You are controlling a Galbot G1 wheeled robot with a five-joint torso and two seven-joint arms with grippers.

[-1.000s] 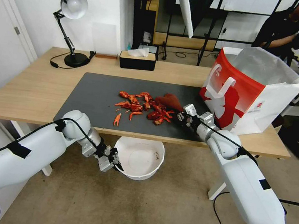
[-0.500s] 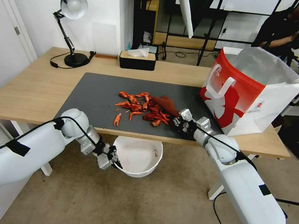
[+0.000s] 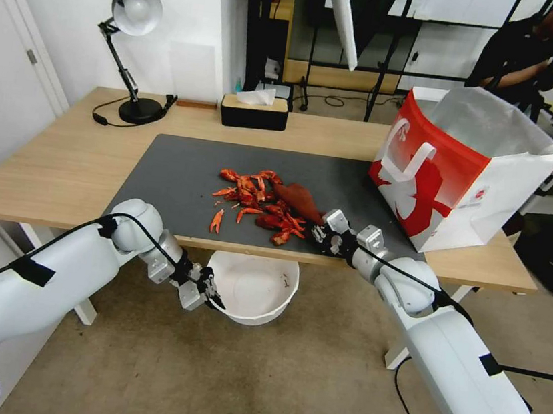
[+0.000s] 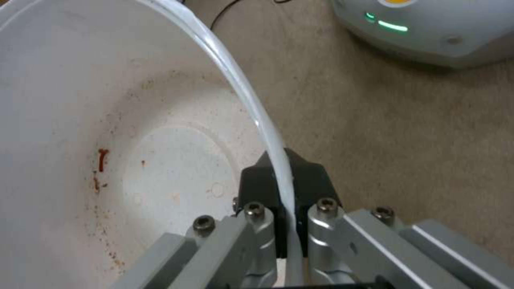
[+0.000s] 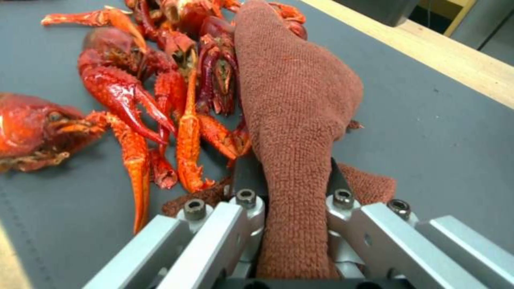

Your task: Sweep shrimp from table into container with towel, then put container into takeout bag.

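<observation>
a: why was the container (image 3: 254, 289) off the table (image 3: 60, 160)?

b: left gripper (image 3: 212, 295) had it by the rim, jaws clamped on the wall w/ one finger inside & one outside. it hung just below the near table edge, under the pile, prob so stuff pushed off the edge would drop in. only a few red specks inside, so i'd say sweeping had barely begun.

a: & the towel (image 3: 299, 200)?

b: right gripper (image 3: 324, 235) was pinched shut on its near end, the rest lay out on the mat at the right side of the shrimp (image 3: 257, 201), touching them. looked like a pusher to drag the pile toward the near edge.

a: shrimp all together?

b: mostly. one clump mid-mat, a few strays to the left, near the edge.

a: takeout bag (image 3: 459, 169)?

b: far right of table, upright, mouth open, well apart from the container. prob waiting for the last step.
</observation>
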